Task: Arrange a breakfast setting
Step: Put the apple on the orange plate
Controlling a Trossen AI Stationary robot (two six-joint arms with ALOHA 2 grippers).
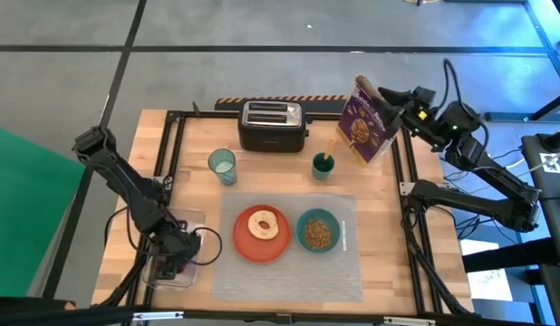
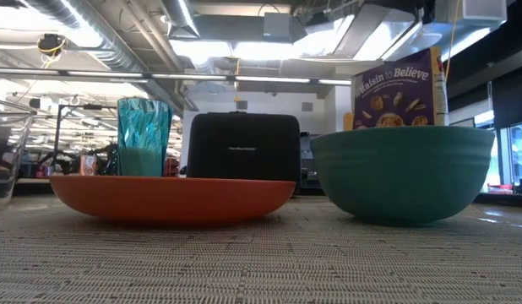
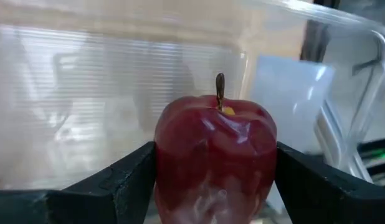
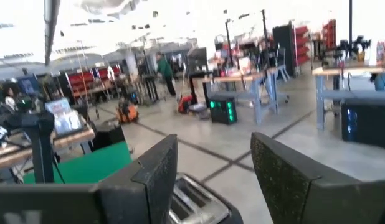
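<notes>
The left end effector (image 3: 214,186) clamps the apple (image 3: 215,158) inside its clear tub (image 1: 171,269), likely for lifting onto the placemat (image 1: 289,272); the right end effector (image 4: 211,171) gapes empty.

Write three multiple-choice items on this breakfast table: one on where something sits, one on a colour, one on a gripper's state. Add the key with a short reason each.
1. Where does the bagel half lie?
A. on the orange plate
B. in the teal bowl
C. on the black toaster

2. What colour is the cereal box?
A. green
B. purple
C. white

3. What is the left gripper doing?
A. open above the plate
B. shut on the tumbler
C. shut on the red apple

Key:
1 A: the high view shows the bagel half centred on the plate, on the grey placemat.
2 B: its purple front shows in the high and low views.
3 C: the left wrist view shows both fingers pressed against the apple's sides, inside a clear container.
</notes>
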